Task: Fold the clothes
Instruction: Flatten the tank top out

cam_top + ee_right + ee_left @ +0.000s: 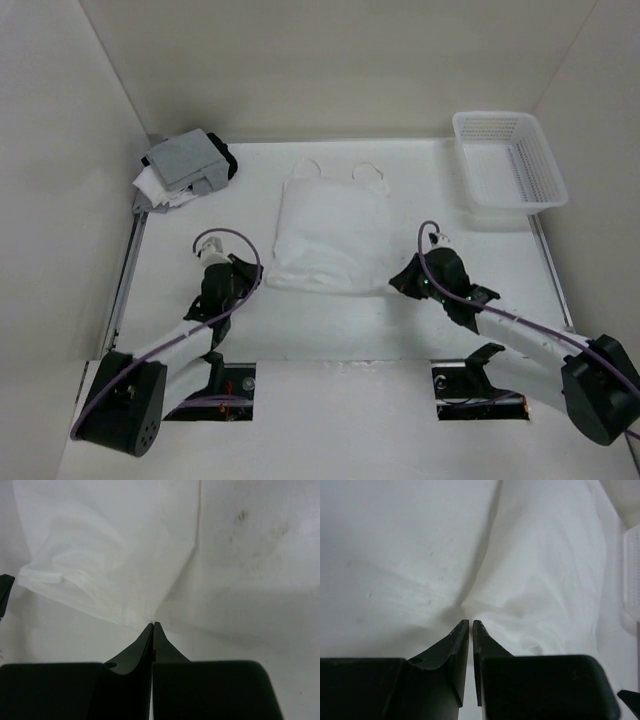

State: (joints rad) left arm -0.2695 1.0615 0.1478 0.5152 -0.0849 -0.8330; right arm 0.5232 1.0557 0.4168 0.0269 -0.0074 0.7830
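The clothes (330,235) are one small white tank top, lying flat mid-table with its two strap loops at the far end. My left gripper (250,277) is at the near left corner and my right gripper (394,283) at the near right corner. In the left wrist view the left gripper (470,622) shows only a thin slit between its jaws, and the cloth (545,580) creases run into its tips. In the right wrist view the right gripper (153,624) is shut, with the cloth (100,545) gathered to a point at its tips. The near hem casts a shadow.
A white plastic basket (510,165) stands at the back right. A grey, white and black stack of folded garments (185,165) sits at the back left corner. White walls close in the table on three sides.
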